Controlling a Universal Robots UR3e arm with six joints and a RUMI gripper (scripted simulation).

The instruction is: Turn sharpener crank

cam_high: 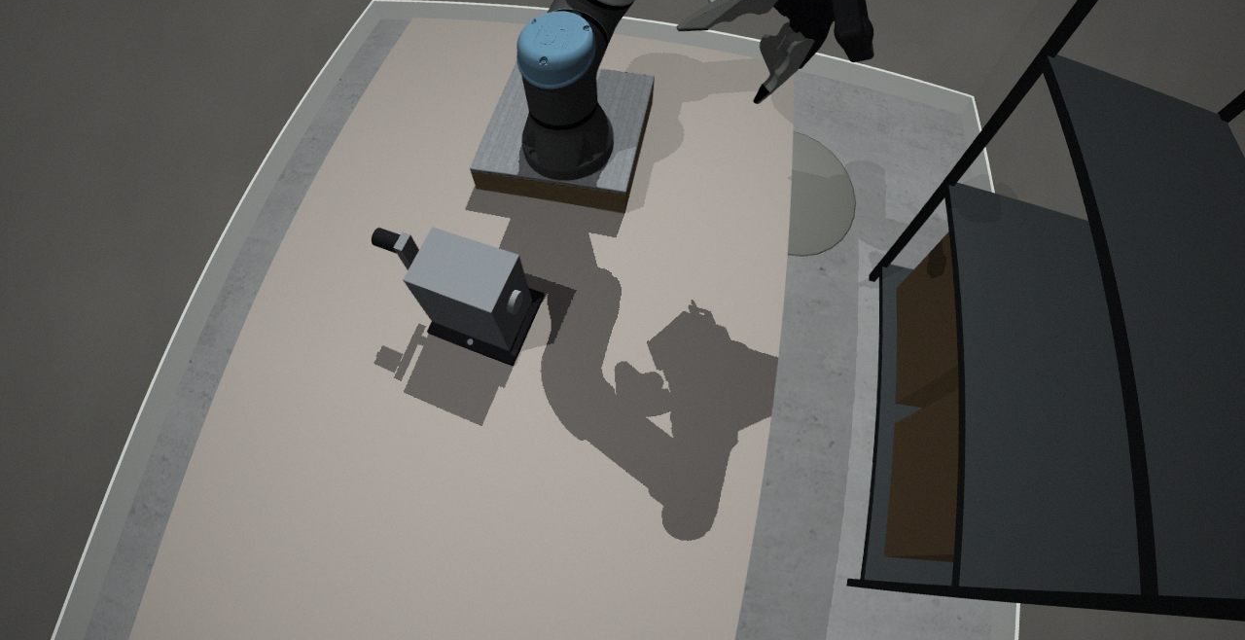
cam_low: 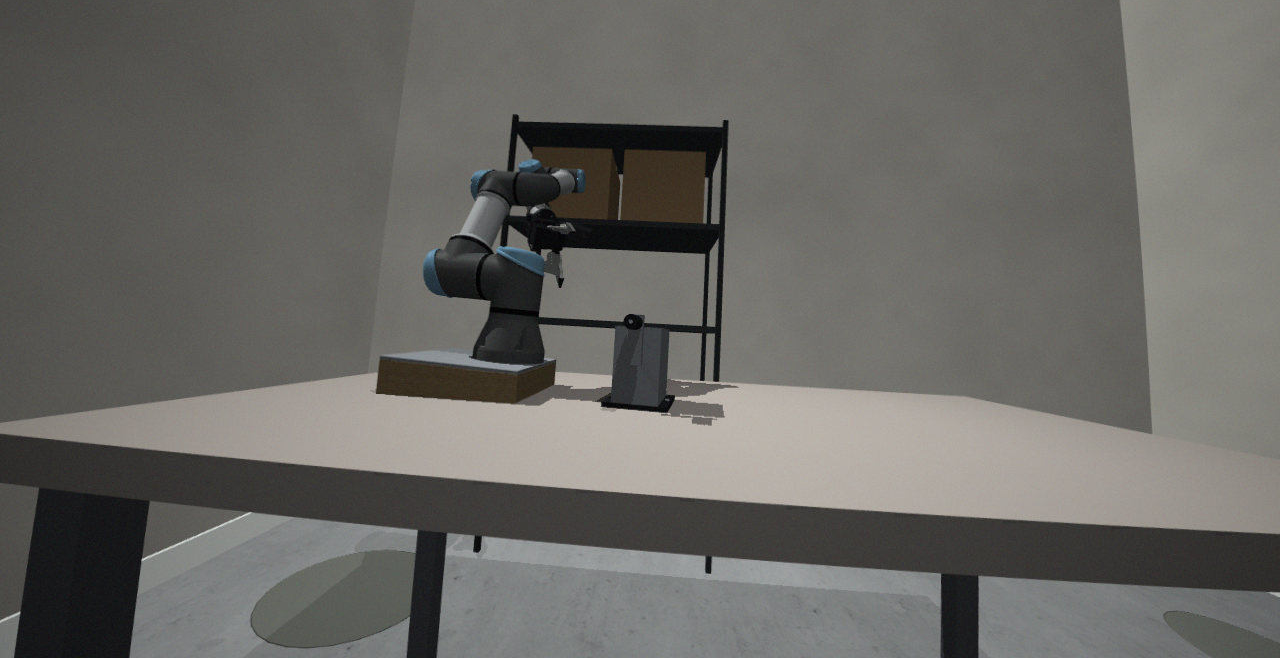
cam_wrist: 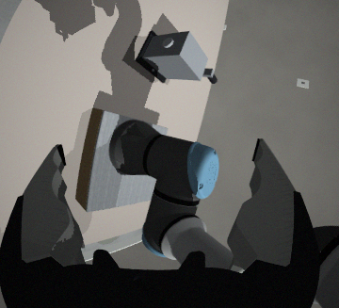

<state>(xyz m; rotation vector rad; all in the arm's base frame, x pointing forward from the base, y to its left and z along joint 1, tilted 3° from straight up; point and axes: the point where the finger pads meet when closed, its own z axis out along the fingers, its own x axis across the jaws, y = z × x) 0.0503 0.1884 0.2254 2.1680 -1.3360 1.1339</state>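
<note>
Wrist view shows the pincer spread to its full width, both dark fingers framing the picture's lower corners with only air between them; it holds nothing and touches nothing. Between the fingers lie the arm's own blue-capped joint and the grey base block under it.

From the top view the gripper hangs high above the table's far edge, beside the arm's shoulder, its tips pointing down and outward, well apart from the sharpener. That grey box stands on a black foot plate on the beige table, just in front of the base block and not touching it. Its crank sticks out from the side facing away from the shelf rack, with the dark handle at the upper end.

Open table lies all round the sharpener: a broad stretch toward the near edge, and a strip on the crank side before the table's edge. The rack with its brown boxes stands off the table on the far side from the crank, well apart from it.
</note>
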